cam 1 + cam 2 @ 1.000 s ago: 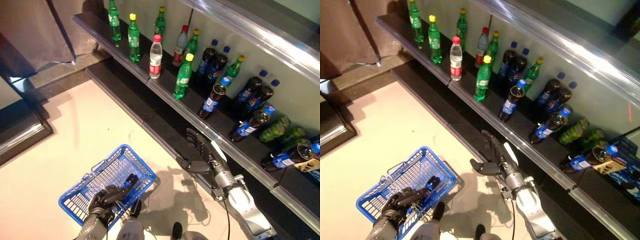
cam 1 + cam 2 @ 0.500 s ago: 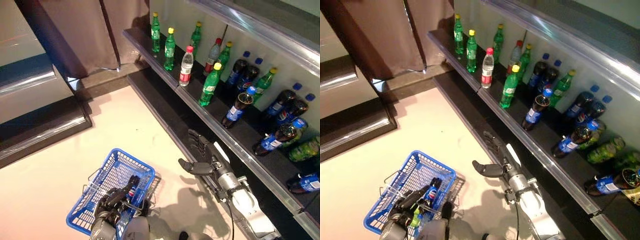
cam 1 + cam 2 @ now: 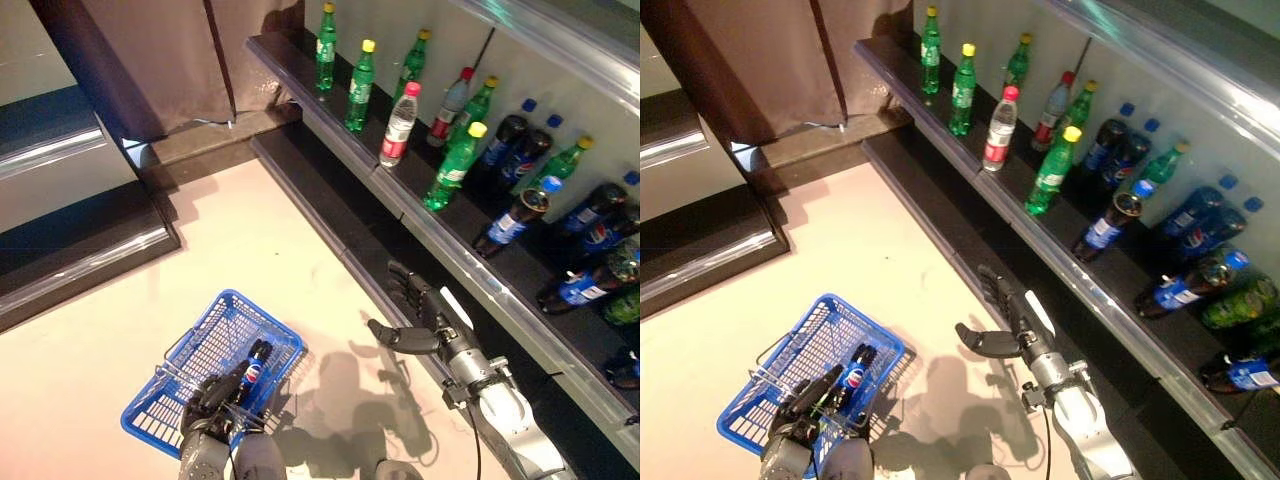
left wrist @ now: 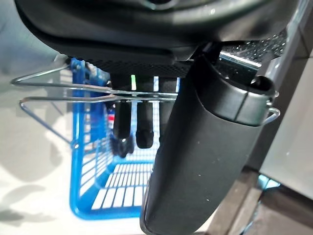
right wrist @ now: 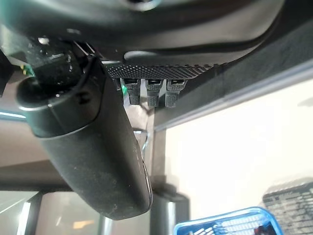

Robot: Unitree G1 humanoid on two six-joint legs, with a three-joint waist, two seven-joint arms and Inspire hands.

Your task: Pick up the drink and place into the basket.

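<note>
At seven o'clock your left hand grips the blue basket handles; the cola bottle lies inside, while your right hand hangs wide open at four o'clock

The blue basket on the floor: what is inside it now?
Inside the blue basket lies one dark cola bottle. The left hand is curled round the wire handles and covers the near part of the inside.
</note>
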